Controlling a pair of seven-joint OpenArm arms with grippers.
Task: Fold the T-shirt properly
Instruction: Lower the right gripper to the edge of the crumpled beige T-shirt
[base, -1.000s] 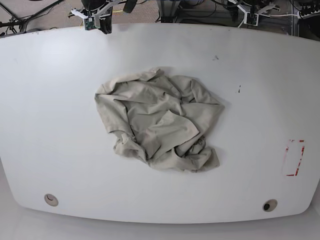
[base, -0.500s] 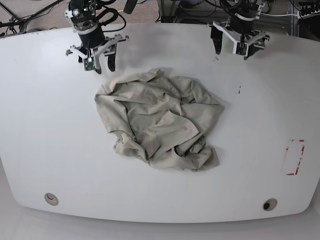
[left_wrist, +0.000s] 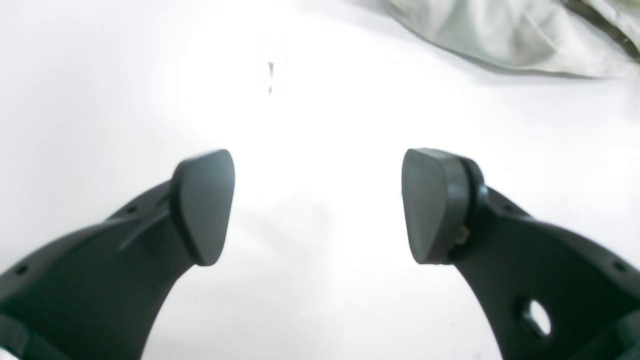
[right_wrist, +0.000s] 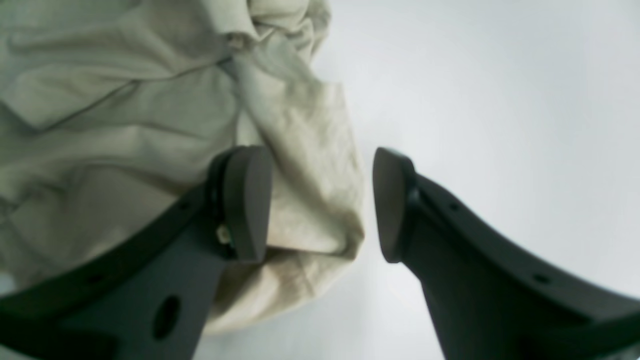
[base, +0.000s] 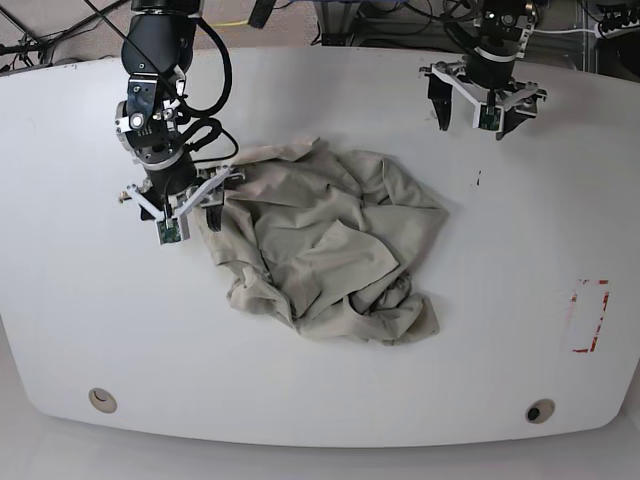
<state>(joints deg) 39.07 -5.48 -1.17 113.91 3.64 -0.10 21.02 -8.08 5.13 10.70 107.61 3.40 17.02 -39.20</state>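
Pale beige cotton is lying in a crumpled heap at the middle of the white table (base: 90, 300): that is the T-shirt (base: 320, 245), bunched and twisted, with no sleeve or hem laid out flat, so you are looking at the very first step, getting hold of it to spread it, and no fold is made yet. Your right gripper (base: 192, 210) is sitting at the heap's edge with its jaws parted; in the right wrist view one pad is lying over the cloth and the other over bare table, a rounded flap of fabric between them, and nothing is being pinched yet. Your left gripper (base: 482, 112) is hanging wide open over bare table near the far edge, well apart from the shirt, gripping nothing. Next, I judge, you are needing to close the right jaws on that flap and bring the left across to a second edge, so the two can draw the cloth flat. No containers are showing anywhere on the table.
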